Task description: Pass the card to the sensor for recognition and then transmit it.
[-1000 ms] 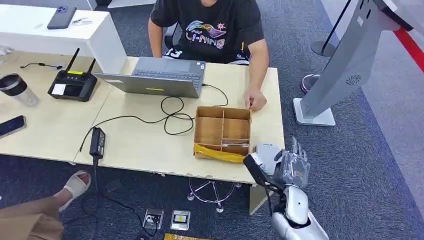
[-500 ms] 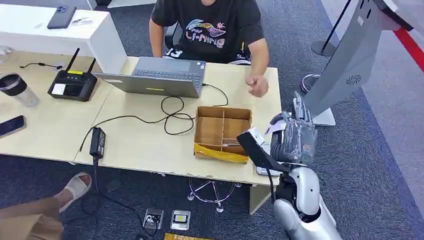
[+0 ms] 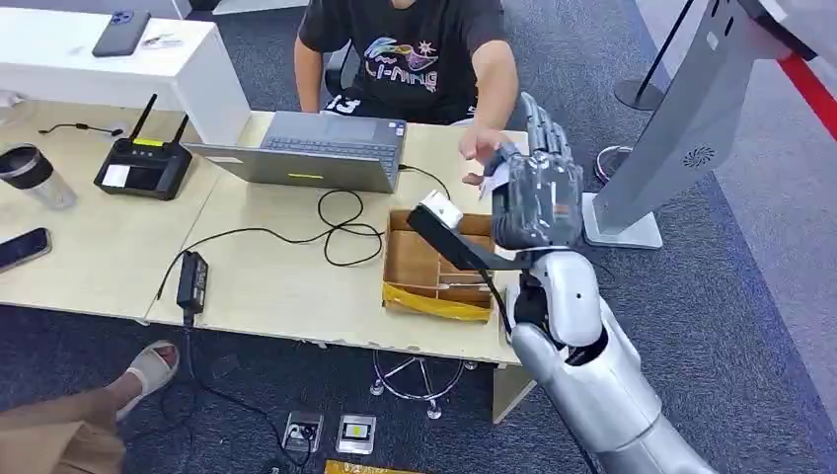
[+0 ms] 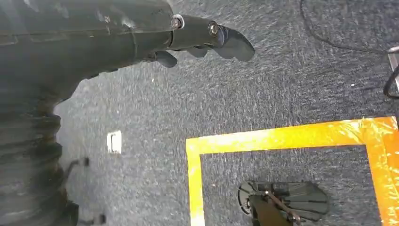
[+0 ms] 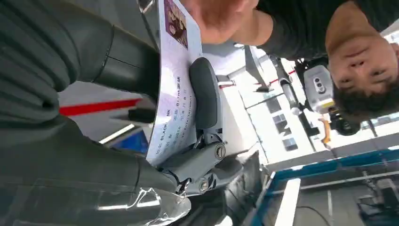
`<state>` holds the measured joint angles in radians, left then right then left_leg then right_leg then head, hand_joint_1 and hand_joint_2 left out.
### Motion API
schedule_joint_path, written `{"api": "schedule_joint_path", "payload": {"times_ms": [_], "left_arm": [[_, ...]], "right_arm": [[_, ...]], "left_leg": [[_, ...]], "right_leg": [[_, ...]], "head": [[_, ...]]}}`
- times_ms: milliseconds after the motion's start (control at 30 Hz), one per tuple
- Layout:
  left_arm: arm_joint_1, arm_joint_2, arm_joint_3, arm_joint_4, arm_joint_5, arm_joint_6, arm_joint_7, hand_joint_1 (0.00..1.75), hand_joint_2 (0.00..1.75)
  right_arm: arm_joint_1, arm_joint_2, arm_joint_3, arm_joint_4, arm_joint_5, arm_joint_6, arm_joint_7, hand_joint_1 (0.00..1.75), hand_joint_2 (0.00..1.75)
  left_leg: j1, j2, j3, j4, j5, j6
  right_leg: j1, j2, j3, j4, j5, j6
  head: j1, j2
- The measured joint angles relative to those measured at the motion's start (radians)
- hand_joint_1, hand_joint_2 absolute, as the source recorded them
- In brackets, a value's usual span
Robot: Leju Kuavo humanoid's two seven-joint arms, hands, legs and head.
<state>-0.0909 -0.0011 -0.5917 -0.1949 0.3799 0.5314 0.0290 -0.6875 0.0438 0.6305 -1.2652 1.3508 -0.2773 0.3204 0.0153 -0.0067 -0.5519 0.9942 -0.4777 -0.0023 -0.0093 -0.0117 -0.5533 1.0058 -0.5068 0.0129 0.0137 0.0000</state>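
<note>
My right hand (image 3: 538, 193) is raised above the table's far right corner and pinches a white printed card (image 5: 173, 99) between thumb (image 5: 203, 92) and fingers. The card (image 3: 496, 176) sticks out toward the seated person. The person's hand (image 3: 479, 148) reaches to the card, and their fingers (image 5: 214, 14) touch its far end. My left hand (image 4: 202, 40) hangs over the grey carpet, fingers stretched out and holding nothing. My raised arm hides the table's near right corner.
A divided wooden box (image 3: 439, 259) sits left of my right forearm. On the table are a laptop (image 3: 316, 148), looped cables (image 3: 341, 227), a power adapter (image 3: 191, 279), a controller (image 3: 145, 166) and a cup (image 3: 35, 176). A grey kiosk stand (image 3: 681, 128) rises at the right.
My right hand rose from the table's near right corner and moved toward the person with the card. The person's hand lifted off the table and came to meet the card.
</note>
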Motion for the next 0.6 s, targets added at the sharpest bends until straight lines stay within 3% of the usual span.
{"api": "schedule_joint_path", "payload": {"times_ms": [333, 600], "left_arm": [[-0.001, -0.013, 0.002, 0.000, 0.069, 0.070, 0.112, 0.00, 1.75], [0.000, -0.021, 0.005, 0.000, 0.102, 0.113, 0.162, 0.00, 1.75]], "right_arm": [[-0.113, 0.178, 0.081, 0.383, -0.001, -0.081, -0.056, 1.75, 1.75], [-0.141, 0.264, 0.123, 0.539, -0.014, -0.087, -0.071, 1.75, 1.75]], "left_leg": [[0.000, -0.003, -0.003, 0.000, 0.001, 0.000], [0.000, -0.003, -0.003, 0.000, 0.001, 0.000]], "right_leg": [[0.000, -0.004, -0.002, 0.000, -0.001, -0.001], [0.000, -0.004, -0.002, 0.000, -0.001, -0.001]], "head": [[0.000, 0.000], [0.000, 0.000]]}}
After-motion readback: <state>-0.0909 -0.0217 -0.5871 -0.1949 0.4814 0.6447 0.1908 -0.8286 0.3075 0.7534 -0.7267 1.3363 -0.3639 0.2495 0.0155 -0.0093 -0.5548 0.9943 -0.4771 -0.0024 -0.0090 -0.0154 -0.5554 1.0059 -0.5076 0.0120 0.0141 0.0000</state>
